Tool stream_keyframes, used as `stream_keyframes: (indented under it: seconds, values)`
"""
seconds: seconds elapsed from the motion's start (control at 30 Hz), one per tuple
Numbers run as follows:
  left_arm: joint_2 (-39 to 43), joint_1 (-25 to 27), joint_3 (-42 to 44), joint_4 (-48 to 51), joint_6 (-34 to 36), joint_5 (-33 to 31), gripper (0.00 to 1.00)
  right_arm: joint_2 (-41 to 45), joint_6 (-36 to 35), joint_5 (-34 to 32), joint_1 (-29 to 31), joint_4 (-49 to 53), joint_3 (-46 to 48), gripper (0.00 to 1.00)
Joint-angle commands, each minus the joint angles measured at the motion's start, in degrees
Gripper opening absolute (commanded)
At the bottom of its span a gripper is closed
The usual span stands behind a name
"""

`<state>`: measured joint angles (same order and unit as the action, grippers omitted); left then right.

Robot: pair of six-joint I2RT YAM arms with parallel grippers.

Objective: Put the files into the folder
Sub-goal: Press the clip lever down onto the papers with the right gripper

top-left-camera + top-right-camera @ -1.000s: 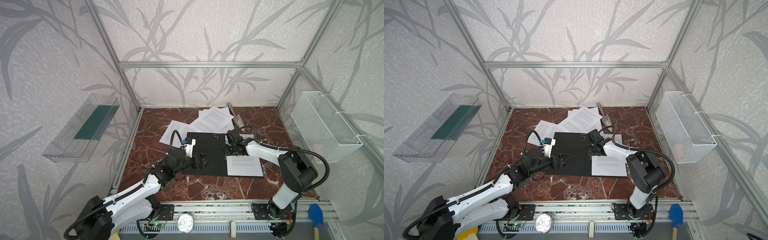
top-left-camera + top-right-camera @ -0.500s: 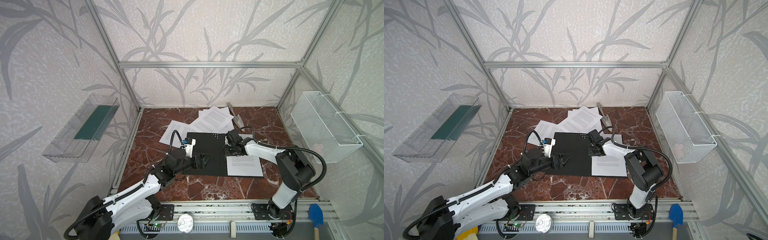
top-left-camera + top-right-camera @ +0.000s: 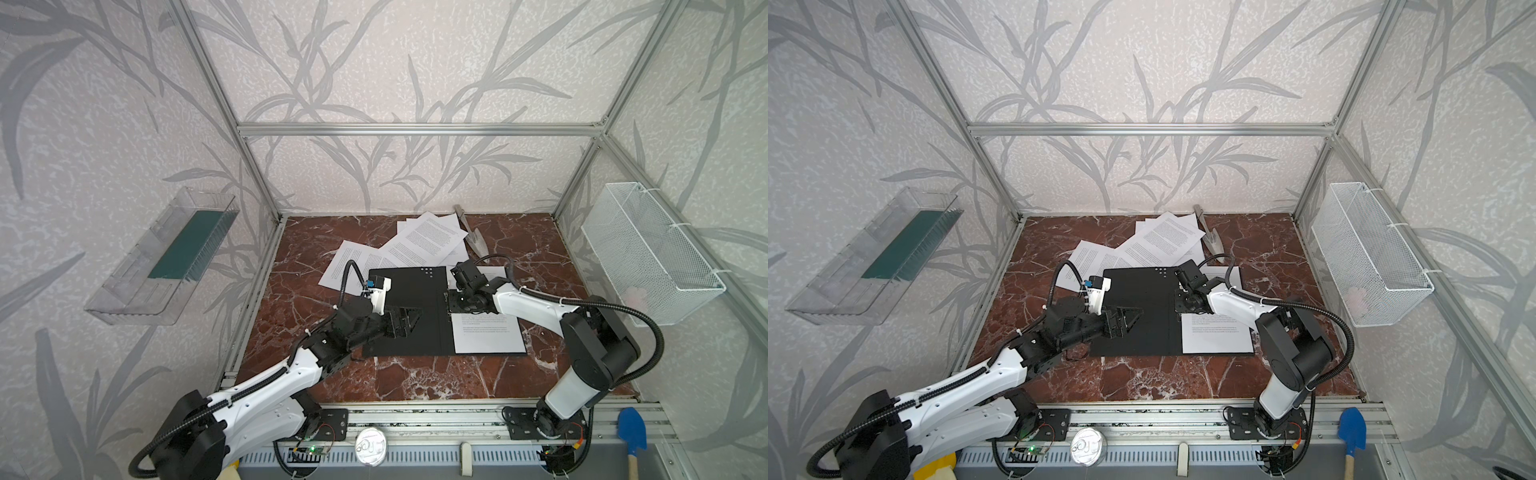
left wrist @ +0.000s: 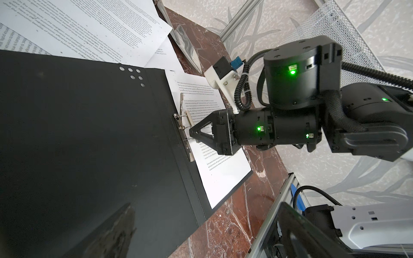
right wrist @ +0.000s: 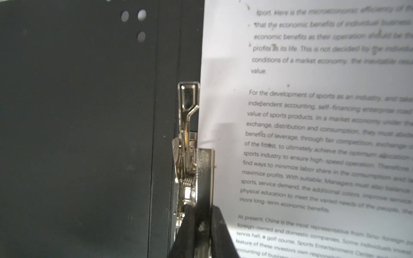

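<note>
The folder (image 3: 407, 291) lies open on the tabletop (image 3: 415, 382), one sheet (image 3: 486, 336) inside; the right claw (image 4: 192, 134), pinching the spine clip (image 5: 187, 138), should raise it squarely, the spread left claw (image 3: 409, 320) above ready to hold the folder flat.

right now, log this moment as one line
left gripper open over folder | right gripper shut on clip | one sheet inside | files loose

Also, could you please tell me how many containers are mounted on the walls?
2: a clear plastic tray on the left wall and a white wire basket on the right wall; none seems hidden.
</note>
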<state>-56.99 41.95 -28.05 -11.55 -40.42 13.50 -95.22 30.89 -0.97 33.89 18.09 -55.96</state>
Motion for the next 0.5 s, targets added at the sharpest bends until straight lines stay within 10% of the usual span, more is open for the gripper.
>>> stream_keyframes:
  seconds: [0.0, 0.47]
  values:
    - [0.01, 0.26, -2.01, 0.56, 1.03, -1.38, 0.99, 2.58, 2.35, 0.45, 1.83, -1.12, 0.93, 0.12]
    - [0.52, 0.28, -2.14, 1.7, 1.14, -2.67, 0.99, 3.39, 7.68, -1.49, 7.24, -2.21, 2.99, 0.11]
